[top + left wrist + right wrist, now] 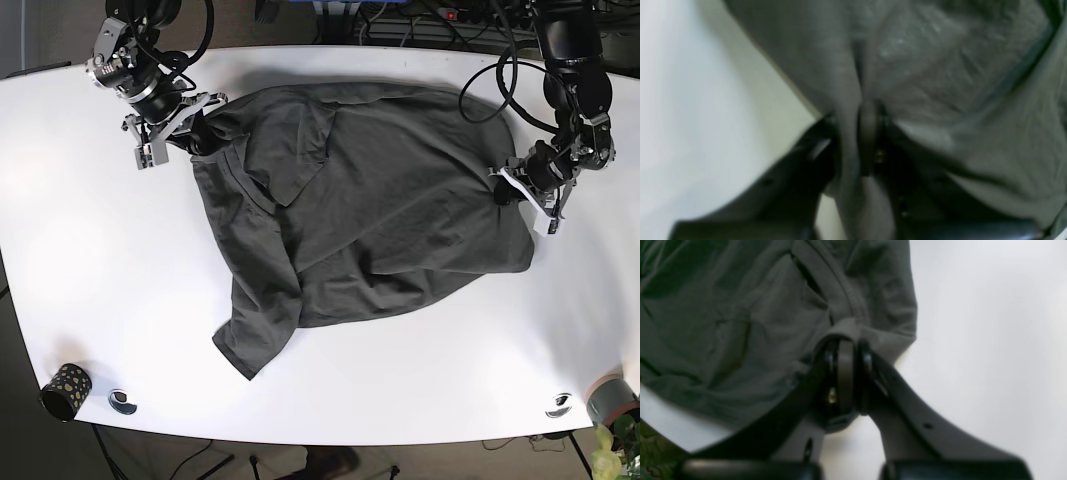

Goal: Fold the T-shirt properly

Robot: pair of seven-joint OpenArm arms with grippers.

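A: Two tools, both clamped on the T-shirt [370, 210], which lies spread but rumpled mid counter [90, 260]. Left tool [515, 190] pinches cloth at base view's right edge; right tool [197, 128] bites a bunched bit at the upper left.

B: Risks?

A: Biggest, imo: shirt's bulk drags on the counter, so uneven pull skews the fold or locks in creases. One sleeve is flopped over the body, could get trapped. Smaller: thin pinch w/ the left tool [870, 133], cloth may slip out.

B: Anything in the way?

A: Not rly. Dotted cup [66, 389] at the near-left corner, well apart. Small round bits [123, 401] near it, can't tell what.
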